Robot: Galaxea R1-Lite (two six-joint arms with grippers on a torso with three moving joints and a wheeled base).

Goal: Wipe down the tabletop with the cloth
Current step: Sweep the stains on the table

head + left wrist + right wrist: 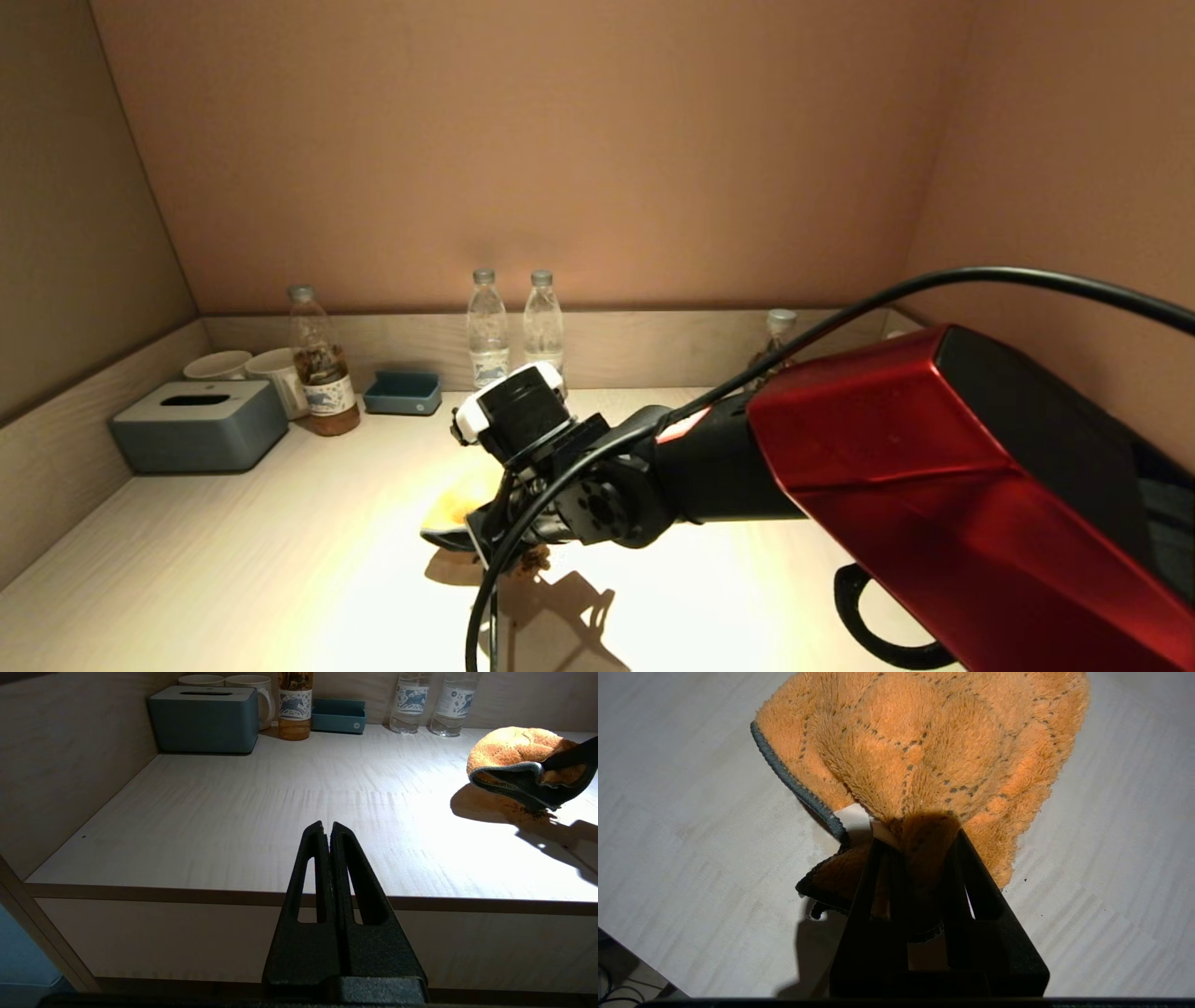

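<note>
The yellow-orange cloth (924, 751) with grey-blue edging is bunched between the fingers of my right gripper (917, 835), which is shut on it; a white label shows at the pinch. In the head view the cloth (457, 509) hangs under the right gripper (481, 539) over the middle of the pale wood-grain tabletop (233, 560). In the left wrist view the cloth (514, 751) droops low over its own shadow; I cannot tell whether it touches the surface. My left gripper (326, 828) is shut and empty, in front of the tabletop's front edge (187, 891).
Along the back rim stand a grey-blue tissue box (198, 425), two white mugs (252, 369), a tea bottle (322, 373), a small blue tray (403, 392), two water bottles (513, 327) and another bottle (775, 341). The red right arm (934, 485) hides the table's right side.
</note>
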